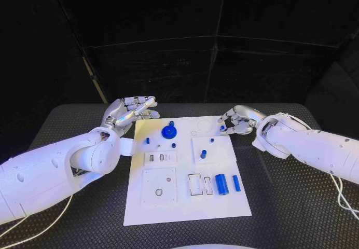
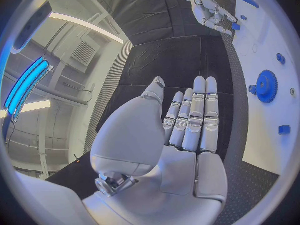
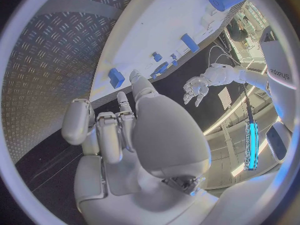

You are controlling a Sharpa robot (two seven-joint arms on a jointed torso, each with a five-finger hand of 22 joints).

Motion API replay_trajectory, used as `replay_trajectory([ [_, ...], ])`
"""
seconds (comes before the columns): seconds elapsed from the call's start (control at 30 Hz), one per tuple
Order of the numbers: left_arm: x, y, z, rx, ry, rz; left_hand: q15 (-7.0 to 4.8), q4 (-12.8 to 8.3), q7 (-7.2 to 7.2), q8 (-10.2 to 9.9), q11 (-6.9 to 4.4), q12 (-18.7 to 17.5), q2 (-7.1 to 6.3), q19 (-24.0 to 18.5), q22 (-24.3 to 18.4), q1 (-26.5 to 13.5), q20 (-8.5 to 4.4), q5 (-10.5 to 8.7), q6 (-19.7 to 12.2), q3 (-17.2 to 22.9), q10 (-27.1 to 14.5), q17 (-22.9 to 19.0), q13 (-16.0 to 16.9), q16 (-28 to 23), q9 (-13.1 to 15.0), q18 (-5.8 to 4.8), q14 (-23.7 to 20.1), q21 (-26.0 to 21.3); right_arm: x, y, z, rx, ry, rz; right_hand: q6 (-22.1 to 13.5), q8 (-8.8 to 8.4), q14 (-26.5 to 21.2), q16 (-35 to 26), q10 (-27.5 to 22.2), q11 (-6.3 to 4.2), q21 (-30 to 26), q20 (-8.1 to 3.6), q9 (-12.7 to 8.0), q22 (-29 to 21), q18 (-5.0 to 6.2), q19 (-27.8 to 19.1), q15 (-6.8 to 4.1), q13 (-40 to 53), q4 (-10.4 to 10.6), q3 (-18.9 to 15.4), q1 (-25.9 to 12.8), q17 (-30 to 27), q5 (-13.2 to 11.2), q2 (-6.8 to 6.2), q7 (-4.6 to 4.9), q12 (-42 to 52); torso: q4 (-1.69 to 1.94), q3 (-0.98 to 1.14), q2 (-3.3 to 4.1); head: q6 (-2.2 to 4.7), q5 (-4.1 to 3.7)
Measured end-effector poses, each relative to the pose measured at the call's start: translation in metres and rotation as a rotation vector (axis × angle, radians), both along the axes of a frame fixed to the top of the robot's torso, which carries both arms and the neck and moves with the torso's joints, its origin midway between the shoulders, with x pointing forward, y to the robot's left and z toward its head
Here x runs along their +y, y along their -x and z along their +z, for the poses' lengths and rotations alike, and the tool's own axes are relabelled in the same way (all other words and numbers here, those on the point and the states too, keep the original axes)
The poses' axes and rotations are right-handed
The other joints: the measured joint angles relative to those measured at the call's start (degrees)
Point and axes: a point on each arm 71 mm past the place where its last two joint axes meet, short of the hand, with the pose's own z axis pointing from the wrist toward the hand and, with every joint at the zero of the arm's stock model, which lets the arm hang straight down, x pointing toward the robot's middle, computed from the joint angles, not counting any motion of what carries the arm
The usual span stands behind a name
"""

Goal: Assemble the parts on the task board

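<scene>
Between steps: left hand (image 1: 130, 113) open, empty; right hand (image 1: 238, 122) curled beside task board (image 1: 224, 207), contents unclear. Next, grasping small blue block (image 1: 169, 131).

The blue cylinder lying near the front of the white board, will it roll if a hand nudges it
Probably. The blue cylinder lies on its side on the flat task board, so a sideways push would likely roll it. It looks rigid and smooth, perhaps slippery to pinch. Being small, it is likely light.

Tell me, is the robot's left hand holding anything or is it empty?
Empty. The left hand has its fingers stretched out straight with nothing in the palm, beside the task board.
</scene>
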Motion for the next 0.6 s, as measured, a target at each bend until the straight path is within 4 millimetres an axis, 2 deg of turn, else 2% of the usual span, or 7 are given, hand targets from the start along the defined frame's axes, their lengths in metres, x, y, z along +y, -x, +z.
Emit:
replay_trajectory([
  [0.23,-0.0001,-0.0001,-0.0001,0.000,0.000,0.000,0.00,0.00,0.00,0.00,0.00,0.00,0.00,0.00,0.00,0.00,0.00,0.00,0.00,0.00,0.00,-0.01,0.00,0.00,0.00,-0.01,0.00,0.00,-0.0025,-0.0015,-0.0020,0.009,0.013,-0.006,0.63,0.29,0.00,0.00,-0.09,-0.34,0.00,0.00,0.06,0.29,-0.01,0.00,0.00,0.00,-0.16,-0.16,-0.38,0.00,0.00,0.40,-0.20,0.00,0.00,0.01,0.00,-0.07,-0.19],
  [0.43,-0.0001,-0.0003,-0.0002,0.001,0.000,0.000,0.00,0.00,0.00,0.00,0.00,0.00,0.00,0.00,0.00,0.00,0.00,0.00,0.00,0.00,0.00,-0.01,0.00,0.00,0.00,0.00,0.00,0.00,-0.0034,-0.0022,-0.0037,0.017,0.021,-0.010,1.11,0.29,0.00,0.00,0.00,-0.43,0.00,0.00,0.06,0.49,0.00,0.00,0.00,0.01,-0.63,0.32,0.22,-0.01,0.00,1.45,-0.32,0.00,0.05,0.03,0.00,-0.18,-0.23],
  [0.6,0.0003,-0.0005,-0.0003,0.001,-0.001,0.001,0.00,0.00,0.00,0.00,0.00,0.00,0.00,0.00,-0.04,0.00,0.00,0.00,0.00,0.00,0.00,-0.01,0.00,0.00,0.00,0.00,0.00,0.00,-0.0049,-0.0026,-0.0048,0.021,0.034,-0.014,1.49,0.29,-0.05,0.00,0.00,-0.43,0.00,0.00,0.05,0.61,0.00,0.00,-0.05,0.01,-1.05,0.74,0.59,-0.01,0.00,1.81,-0.36,0.00,0.05,0.03,-0.01,-0.25,-0.17],
])
